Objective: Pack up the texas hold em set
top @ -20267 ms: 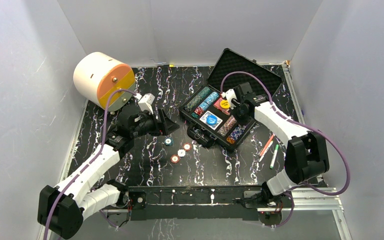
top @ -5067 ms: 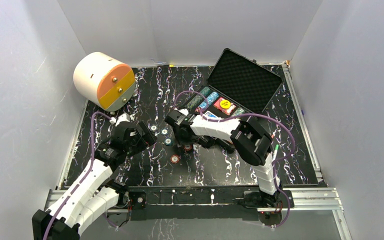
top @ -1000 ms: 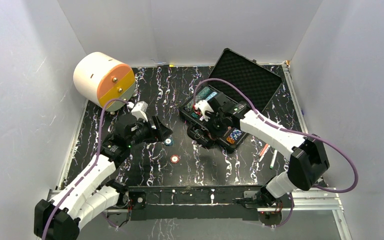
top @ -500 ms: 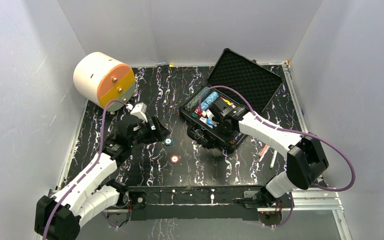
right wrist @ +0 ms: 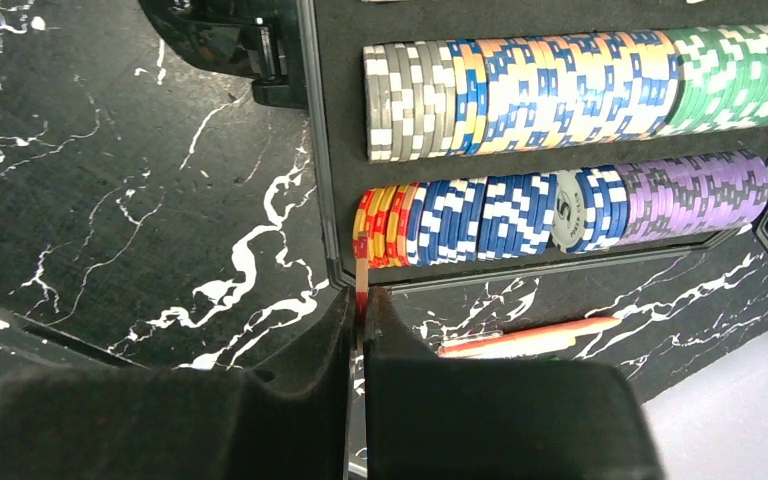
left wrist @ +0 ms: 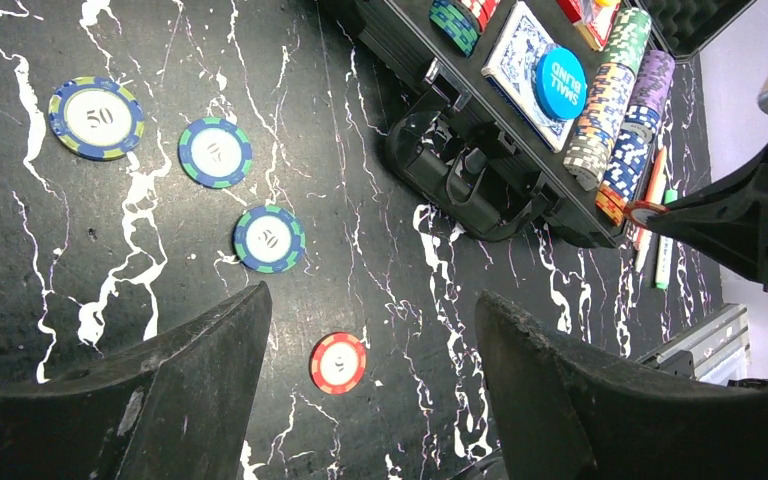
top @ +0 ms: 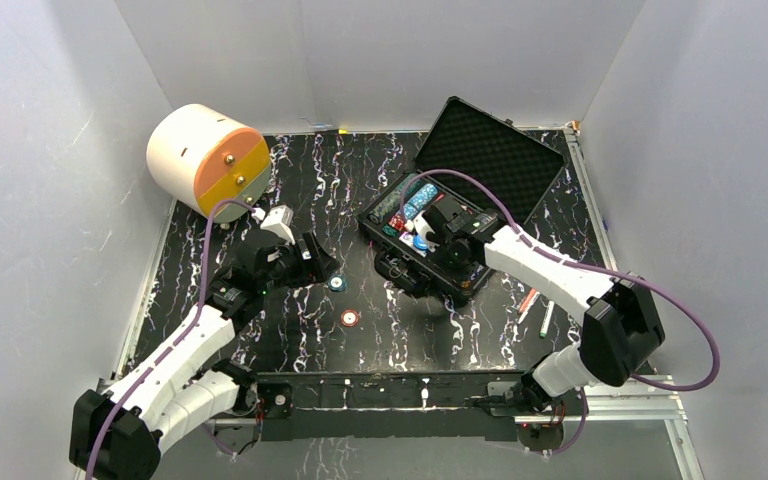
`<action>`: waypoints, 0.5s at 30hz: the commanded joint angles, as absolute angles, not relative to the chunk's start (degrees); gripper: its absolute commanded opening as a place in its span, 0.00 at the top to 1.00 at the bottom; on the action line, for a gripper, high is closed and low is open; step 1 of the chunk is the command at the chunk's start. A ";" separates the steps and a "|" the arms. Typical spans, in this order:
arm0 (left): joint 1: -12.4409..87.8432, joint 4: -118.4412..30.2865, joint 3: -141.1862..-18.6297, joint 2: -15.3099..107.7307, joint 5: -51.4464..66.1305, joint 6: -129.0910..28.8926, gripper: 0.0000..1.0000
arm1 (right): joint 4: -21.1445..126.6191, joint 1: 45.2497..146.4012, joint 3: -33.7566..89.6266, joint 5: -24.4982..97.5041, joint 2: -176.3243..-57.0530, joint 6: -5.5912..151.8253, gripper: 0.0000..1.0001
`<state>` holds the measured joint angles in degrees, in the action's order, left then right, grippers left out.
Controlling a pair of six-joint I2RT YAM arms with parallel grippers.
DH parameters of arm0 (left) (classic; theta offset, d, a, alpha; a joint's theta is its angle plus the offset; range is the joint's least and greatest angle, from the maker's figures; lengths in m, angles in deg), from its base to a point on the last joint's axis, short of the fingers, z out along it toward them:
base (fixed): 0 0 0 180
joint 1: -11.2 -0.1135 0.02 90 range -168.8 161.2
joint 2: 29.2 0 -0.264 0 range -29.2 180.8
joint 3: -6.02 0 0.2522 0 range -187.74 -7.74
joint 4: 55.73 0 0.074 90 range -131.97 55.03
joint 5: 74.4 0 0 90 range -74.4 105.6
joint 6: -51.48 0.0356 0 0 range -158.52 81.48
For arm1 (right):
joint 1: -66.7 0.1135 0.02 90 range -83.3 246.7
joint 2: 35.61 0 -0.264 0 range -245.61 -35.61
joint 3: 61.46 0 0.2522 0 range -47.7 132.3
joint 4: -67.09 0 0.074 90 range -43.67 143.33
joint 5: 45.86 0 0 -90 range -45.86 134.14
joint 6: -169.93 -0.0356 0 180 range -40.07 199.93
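The black case [top: 505, 165] of the texas hold em set lies open, lid up, with rows of chips [right wrist: 560, 85] and a card deck [left wrist: 520, 55] under a blue disc. My right gripper [right wrist: 361, 300] is shut on a red chip [right wrist: 361, 268] held edge-on at the red-and-yellow end [right wrist: 382, 224] of the near chip row. The left wrist view shows that chip [left wrist: 646, 212] at the case's corner. My left gripper [left wrist: 372, 300] hangs open above the table, nothing between its fingers. Below it lie a red chip [left wrist: 338, 362] and three blue-green chips [left wrist: 269, 238].
A white-and-orange round drawer unit [top: 205, 160] stands at the back left. A red pen [top: 532, 290] and a green pen [top: 548, 315] lie right of the case. White walls close in the black marbled table [top: 290, 180].
My right gripper has carried the red chip from the table toward the case's near right corner. The left arm has hardly moved and stays open.
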<state>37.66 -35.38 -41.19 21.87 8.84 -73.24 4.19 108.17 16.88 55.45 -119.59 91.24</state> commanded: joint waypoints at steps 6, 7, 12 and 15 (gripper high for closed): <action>37.74 -35.05 -41.22 20.99 9.98 -73.25 0.27 | 4.87 107.89 16.35 50.25 -118.62 92.76 1.00; 37.74 -34.86 -41.30 21.03 10.00 -73.20 0.27 | 4.68 107.95 16.44 49.83 -118.99 92.84 1.00; 37.70 -35.32 -41.21 20.74 9.42 -73.71 0.26 | 4.31 107.91 17.15 51.10 -120.06 92.64 1.00; 37.74 -35.64 -41.02 20.61 9.36 -73.91 0.26 | 4.80 107.89 16.64 53.24 -119.98 92.59 1.00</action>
